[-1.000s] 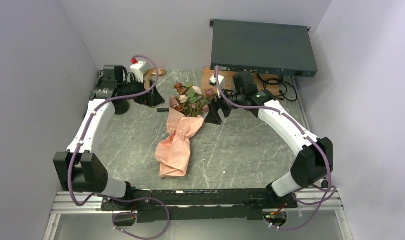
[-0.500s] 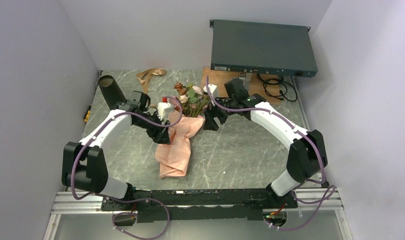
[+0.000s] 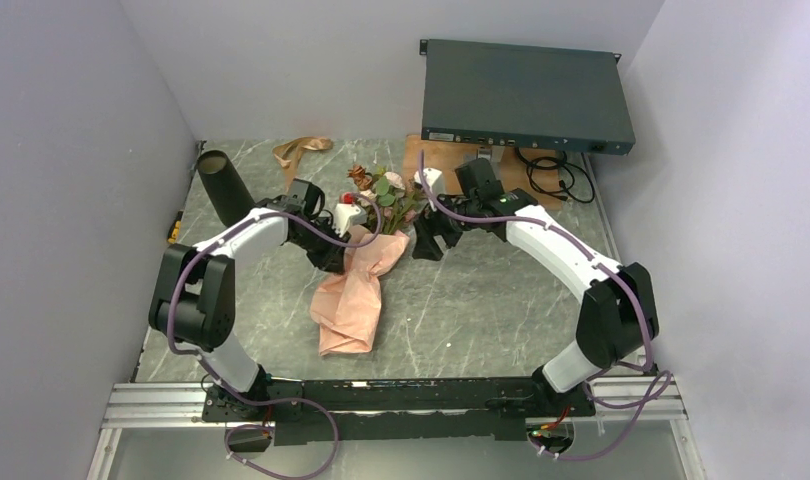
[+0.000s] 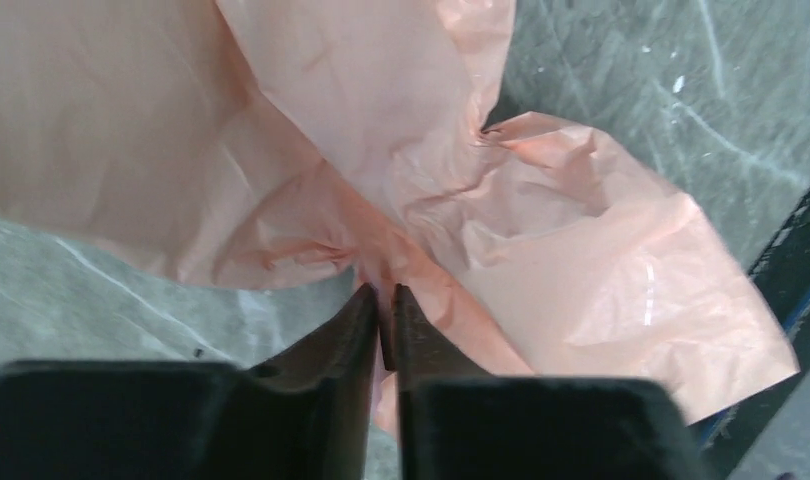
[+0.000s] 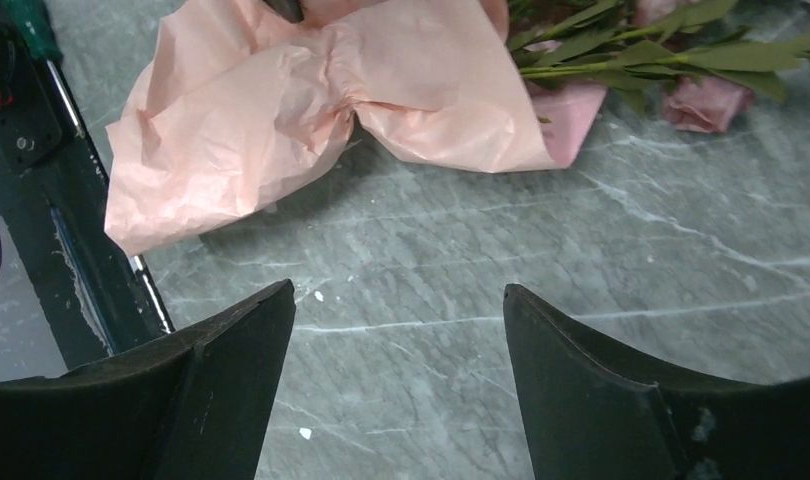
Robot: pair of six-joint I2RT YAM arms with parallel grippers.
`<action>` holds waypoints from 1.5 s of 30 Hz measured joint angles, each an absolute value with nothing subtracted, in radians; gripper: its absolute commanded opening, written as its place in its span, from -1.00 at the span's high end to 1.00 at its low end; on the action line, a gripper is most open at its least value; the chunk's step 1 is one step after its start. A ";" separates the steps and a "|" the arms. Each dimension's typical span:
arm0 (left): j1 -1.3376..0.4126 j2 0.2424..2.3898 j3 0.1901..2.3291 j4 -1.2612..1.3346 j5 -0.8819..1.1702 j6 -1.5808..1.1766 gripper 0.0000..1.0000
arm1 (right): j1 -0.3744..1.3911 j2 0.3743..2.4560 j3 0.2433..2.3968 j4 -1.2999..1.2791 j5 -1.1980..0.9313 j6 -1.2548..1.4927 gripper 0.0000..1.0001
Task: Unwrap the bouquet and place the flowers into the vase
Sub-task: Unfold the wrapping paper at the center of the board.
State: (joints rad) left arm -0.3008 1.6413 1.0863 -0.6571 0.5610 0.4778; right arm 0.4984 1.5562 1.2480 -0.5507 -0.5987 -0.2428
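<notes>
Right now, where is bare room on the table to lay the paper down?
Best: front right, between the pink paper and the right arm. A narrower strip lies front left, between the paper and the left arm. The back is crowded: vase, ribbon, flowers, cables.

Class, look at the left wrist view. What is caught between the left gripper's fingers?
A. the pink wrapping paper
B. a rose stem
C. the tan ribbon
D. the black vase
A. In the left wrist view the left gripper has its two fingers drawn almost together on a gathered fold of the pink wrapping paper, with no stem or ribbon between them.
</notes>
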 measured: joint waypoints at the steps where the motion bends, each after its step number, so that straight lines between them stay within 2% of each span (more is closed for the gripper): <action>1: -0.301 1.653 1.100 -0.661 0.559 0.470 1.00 | 0.489 1.549 1.247 -0.553 -0.598 -0.242 -0.56; 12: -0.301 1.650 1.306 -0.780 0.669 0.434 1.00 | 0.410 1.393 1.216 -0.530 -0.581 -0.231 -0.57; 18: -0.301 1.650 1.442 -0.846 0.775 0.419 1.00 | 0.413 1.388 1.216 -0.522 -0.596 -0.232 -0.60; 27: -0.308 1.650 1.525 -0.826 0.939 0.290 1.00 | 0.413 1.384 1.215 -0.458 -0.700 -0.238 -0.60; 35: -0.337 1.650 1.526 -0.708 0.979 0.140 1.00 | 0.460 1.394 1.212 -0.340 -0.757 -0.186 -0.88; 45: -0.437 1.678 1.526 -0.558 0.893 -0.017 1.00 | 0.538 1.440 1.213 -0.268 -0.726 -0.044 -0.95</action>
State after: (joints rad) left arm -0.4370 1.6779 1.5257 -0.5583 0.8928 -0.0166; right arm 0.5381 1.4403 1.2125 -0.2676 -0.7258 -0.0444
